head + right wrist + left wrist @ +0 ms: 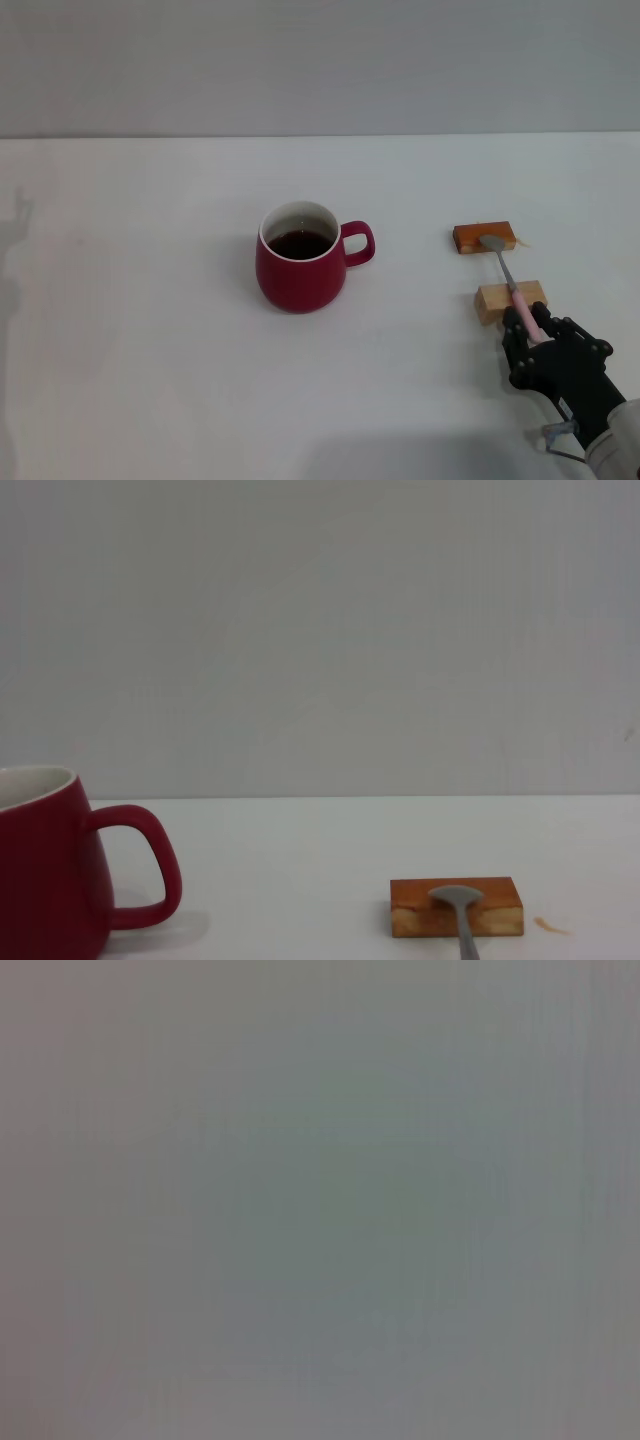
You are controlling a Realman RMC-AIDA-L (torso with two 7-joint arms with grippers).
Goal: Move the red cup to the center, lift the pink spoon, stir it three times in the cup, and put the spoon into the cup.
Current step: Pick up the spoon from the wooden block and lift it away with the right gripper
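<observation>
The red cup (300,275) stands upright near the middle of the white table (150,330), with dark liquid inside and its handle pointing right. It also shows in the right wrist view (45,870). The pink spoon (505,272) lies across two wooden blocks to the right of the cup, its grey bowl on the far block. Its bowl also shows in the right wrist view (460,920). My right gripper (531,325) is at the near end of the spoon, its black fingers closed on the pale pink handle. The left gripper is out of view.
An orange-brown block (484,238) holds the spoon's bowl, and it also shows in the right wrist view (456,908). A pale wooden block (495,300) supports the stem. A grey wall (320,60) runs behind the table. The left wrist view shows only plain grey.
</observation>
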